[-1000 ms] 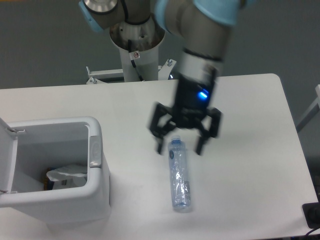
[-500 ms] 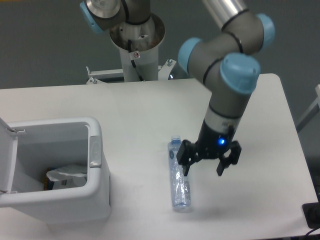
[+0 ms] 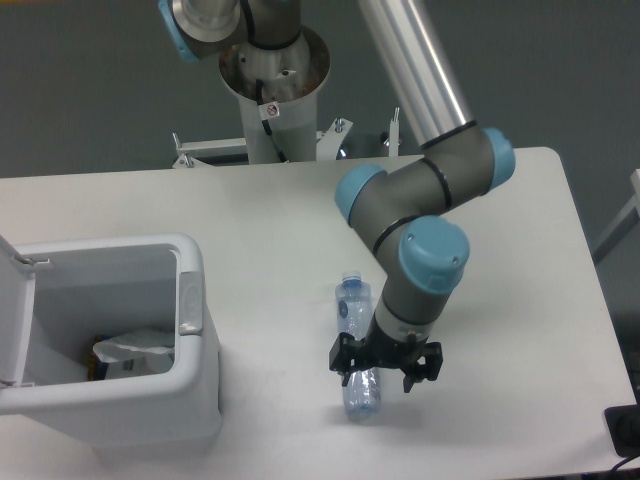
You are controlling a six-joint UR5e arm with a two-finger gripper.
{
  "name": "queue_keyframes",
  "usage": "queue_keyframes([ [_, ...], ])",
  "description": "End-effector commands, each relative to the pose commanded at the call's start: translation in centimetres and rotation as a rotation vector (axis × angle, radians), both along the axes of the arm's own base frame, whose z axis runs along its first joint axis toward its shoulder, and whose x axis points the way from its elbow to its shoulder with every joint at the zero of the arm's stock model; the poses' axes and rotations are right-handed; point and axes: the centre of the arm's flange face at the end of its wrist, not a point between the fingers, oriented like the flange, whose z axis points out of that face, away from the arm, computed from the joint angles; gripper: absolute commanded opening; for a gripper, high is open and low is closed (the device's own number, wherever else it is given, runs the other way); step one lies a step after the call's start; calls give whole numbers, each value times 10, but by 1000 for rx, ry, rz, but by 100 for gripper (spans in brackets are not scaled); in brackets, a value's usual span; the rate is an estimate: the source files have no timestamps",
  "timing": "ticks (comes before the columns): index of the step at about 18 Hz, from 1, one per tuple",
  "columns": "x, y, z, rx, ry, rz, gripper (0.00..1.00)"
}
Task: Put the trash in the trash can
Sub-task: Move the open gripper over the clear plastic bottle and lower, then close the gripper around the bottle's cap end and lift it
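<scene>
The bottle [image 3: 357,352] is clear, crinkled plastic, glinting a little, its cap [image 3: 351,277] a duller blue; the gripper [image 3: 385,368] straddling its lower part is matt black, hard-looking; the arm [image 3: 420,215] above the bottle has smooth grey shells with satin light-blue plastic caps, and its long upper tube is bright brushed metal; the bin [image 3: 195,345] left of the bottle is smooth white plastic with a soft sheen on the rim; a pale, crumpled film wrapper [image 3: 130,350] lies inside it; the table [image 3: 520,250] under the bottle is flat, matt white.
</scene>
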Motion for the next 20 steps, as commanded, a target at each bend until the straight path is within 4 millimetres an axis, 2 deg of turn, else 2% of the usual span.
queue_keyframes([
  [6,15,7,-29,-50,-17,-20,100],
  [10,16,9,-36,-42,-4,-20,100],
  [12,15,8,-34,-52,6,-15,80],
  [14,16,8,-36,-58,8,-15,69],
  [20,15,7,-29,-52,20,-14,64],
])
